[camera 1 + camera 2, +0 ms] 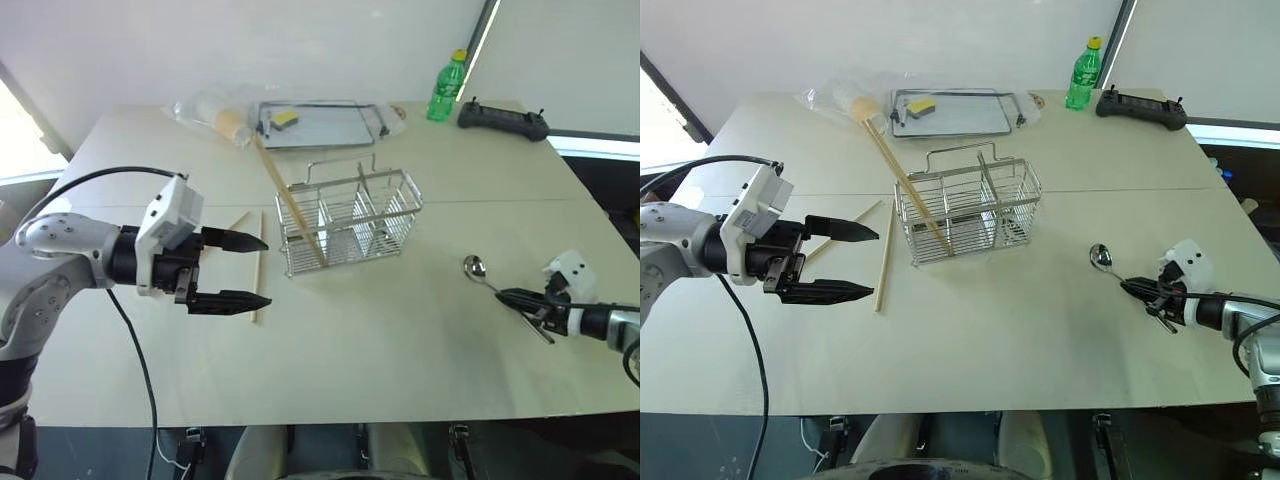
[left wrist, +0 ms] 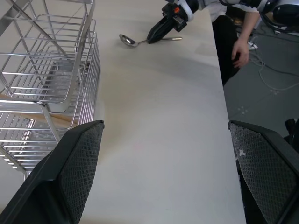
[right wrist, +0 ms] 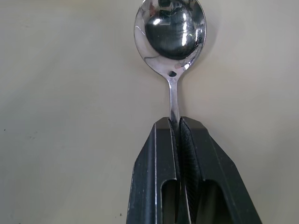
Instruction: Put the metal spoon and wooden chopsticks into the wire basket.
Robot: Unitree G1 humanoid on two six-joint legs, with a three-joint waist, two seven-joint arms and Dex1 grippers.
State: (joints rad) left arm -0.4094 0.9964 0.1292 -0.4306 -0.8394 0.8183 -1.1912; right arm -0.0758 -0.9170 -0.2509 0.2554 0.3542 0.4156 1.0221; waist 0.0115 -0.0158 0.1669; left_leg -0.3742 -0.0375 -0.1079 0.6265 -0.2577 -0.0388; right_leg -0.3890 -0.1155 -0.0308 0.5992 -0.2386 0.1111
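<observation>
Metal spoon (image 3: 173,35) in right gripper (image 3: 178,125)

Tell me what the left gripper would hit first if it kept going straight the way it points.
Probably the wire basket. The open left gripper points across the table toward its lower end, where one chopstick leans; depth is unclear, so it might pass just in front.

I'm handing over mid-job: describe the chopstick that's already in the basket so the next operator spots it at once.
Find the wire basket in the middle of the table. One wooden chopstick leans in its left end compartment, its top slanting up and back toward the flat metal tray. Unlike the two chopsticks lying flat on the table left of the basket, it stands tilted, sticking out above the rim.
</observation>
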